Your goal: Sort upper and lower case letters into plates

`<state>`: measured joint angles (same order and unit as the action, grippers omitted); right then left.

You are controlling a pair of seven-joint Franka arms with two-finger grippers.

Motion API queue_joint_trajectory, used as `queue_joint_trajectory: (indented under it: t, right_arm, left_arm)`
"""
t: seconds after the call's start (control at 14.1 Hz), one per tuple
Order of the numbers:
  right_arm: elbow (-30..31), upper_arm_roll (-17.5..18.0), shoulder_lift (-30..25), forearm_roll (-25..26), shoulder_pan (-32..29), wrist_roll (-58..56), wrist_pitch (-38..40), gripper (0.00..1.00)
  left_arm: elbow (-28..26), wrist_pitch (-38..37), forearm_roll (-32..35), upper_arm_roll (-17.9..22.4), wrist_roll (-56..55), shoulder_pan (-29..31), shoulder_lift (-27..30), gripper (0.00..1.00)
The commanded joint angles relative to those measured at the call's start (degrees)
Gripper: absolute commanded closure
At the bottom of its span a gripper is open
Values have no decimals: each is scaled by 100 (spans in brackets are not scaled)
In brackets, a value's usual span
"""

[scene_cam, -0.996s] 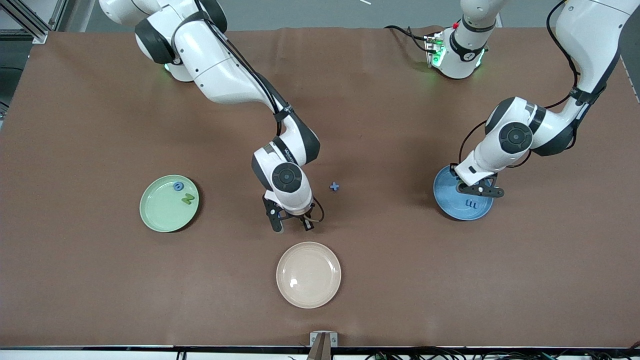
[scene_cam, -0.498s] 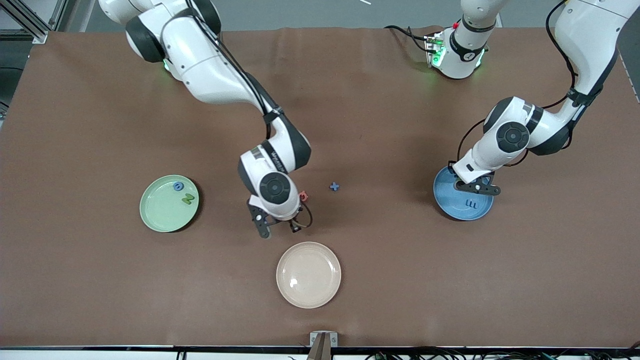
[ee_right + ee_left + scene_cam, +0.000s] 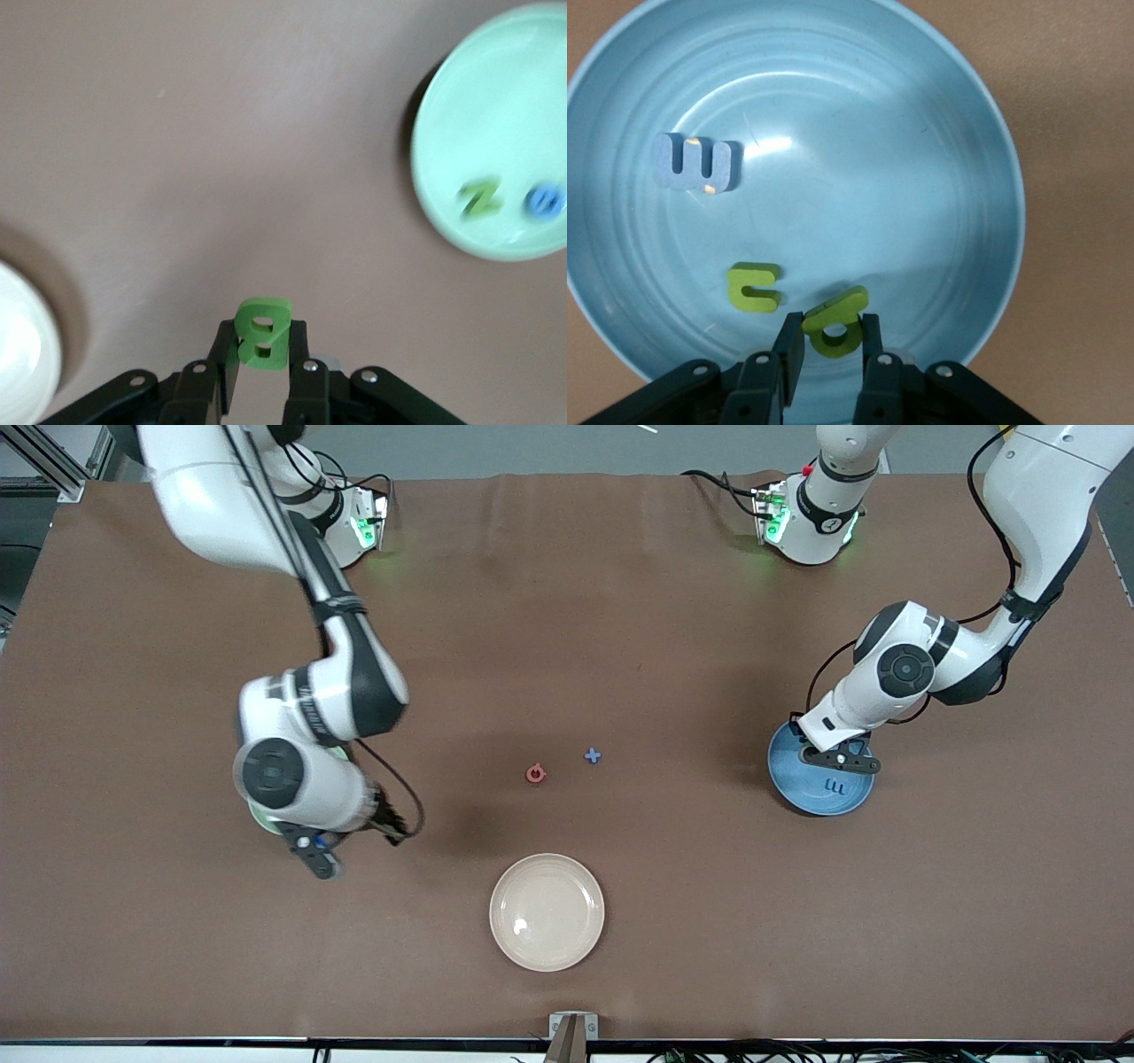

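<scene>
- The right gripper [image 3: 262,376] hangs over the bare brown table [image 3: 673,921] beside the pale mint-green round plate [image 3: 496,142], toward the right arm's end; its two black fingers are clamped on a small bright green foam letter shaped like a "B" [image 3: 262,333].
- In the right wrist view, the mint-green plate holds a green letter "Z" [image 3: 479,200] and a blue ring-shaped letter "o" [image 3: 543,200], lying side by side near the rim. In the front view the right arm's wrist covers most of this plate.
- The left gripper [image 3: 830,354] hangs over the glossy medium-blue round plate [image 3: 957,115] toward the left arm's end, its fingers pinched on an olive-green letter with a round hole [image 3: 835,320]; which letter it is cannot be told.
- Inside the blue plate lie a blue letter "m" [image 3: 694,163], chipped pale at two corners, and an olive-green letter "c" [image 3: 753,287] just beside the held piece.
- Near the table's middle, a pinkish-red ring-shaped letter [image 3: 535,773] and a small blue cross-shaped "x" [image 3: 593,755] lie close together on the bare surface, not touching.
- A cream-beige round plate [image 3: 547,911] sits nearer the front camera than those two loose letters.
- No brand names or printed labels can be read.
</scene>
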<state>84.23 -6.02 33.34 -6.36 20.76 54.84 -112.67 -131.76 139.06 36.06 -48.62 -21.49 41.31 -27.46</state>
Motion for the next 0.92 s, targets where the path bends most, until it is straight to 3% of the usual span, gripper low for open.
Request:
queue_joint_trajectory:
  t: [0.0, 0.14, 0.36, 0.43, 0.5, 0.57, 0.85]
  right_arm:
    - [2066, 110, -1179, -24, -632, -1410, -877, 100]
    - [2666, 101, -1356, 11, -1037, -2167, -1308, 100]
    - [3045, 101, -1339, 29, -1590, -3125, -1757, 100]
    - [3229, 101, -1339, 29, -1697, -3407, -1994, 100]
    - [3414, 92, -1330, 29, -1776, -3645, -2240, 100]
    - [3529, 101, -1304, 29, -1899, -3821, -2425, 99]
    - [3907, 101, -1111, 29, -1997, -4157, -3006, 99]
  left_arm:
    - [28, 59, 261, -51, -74, 97, -145, 86]
    - [36, 59, 314, 19, -74, 88, -190, 84]
    - [63, 59, 341, 28, -74, 88, -164, 77]
    - [98, 59, 341, 19, -66, 97, -146, 59]
    - [159, 33, 341, 10, -5, 88, -102, 21]
    - [246, -28, 341, -33, -4, 88, -84, 3]
    - [712, -677, -18, -630, -127, 62, -49, 1]
